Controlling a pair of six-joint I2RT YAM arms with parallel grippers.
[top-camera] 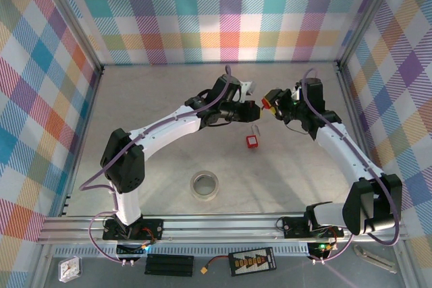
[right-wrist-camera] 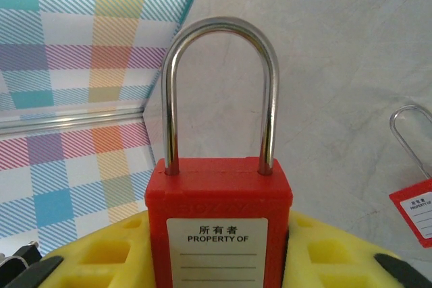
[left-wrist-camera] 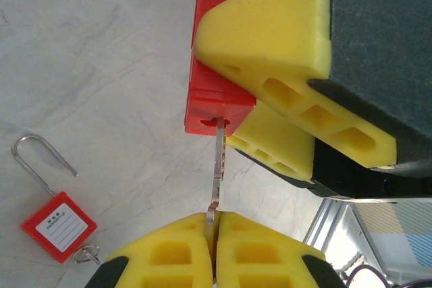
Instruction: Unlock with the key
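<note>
Open desk (top-camera: 155,92) is seen on all sides of the work in the top view, with a broad bare stretch at the left and another toward the bottom of the frame. It is bounded by checked walls (top-camera: 223,11) at the top and both sides and by a metal rail (top-camera: 216,224) along the bottom. The two grippers are seen tip to tip a little right of centre, well apart from every wall. The padlock (right-wrist-camera: 219,200) is held off the desk, clamped between the yellow fingers of the right gripper (right-wrist-camera: 219,254), and its steel shackle (right-wrist-camera: 223,27) is seated in the body at both legs. The key (left-wrist-camera: 218,160) is pinched in the closed left gripper (left-wrist-camera: 214,224), and its tip is set in the slot at the padlock's underside. A second padlock (top-camera: 252,140) is seen lying on the desk just below the grippers in the top view, near but not touching them. A roll of tape (top-camera: 204,185) is placed lower in the frame, between the two arms and clear of both
</note>
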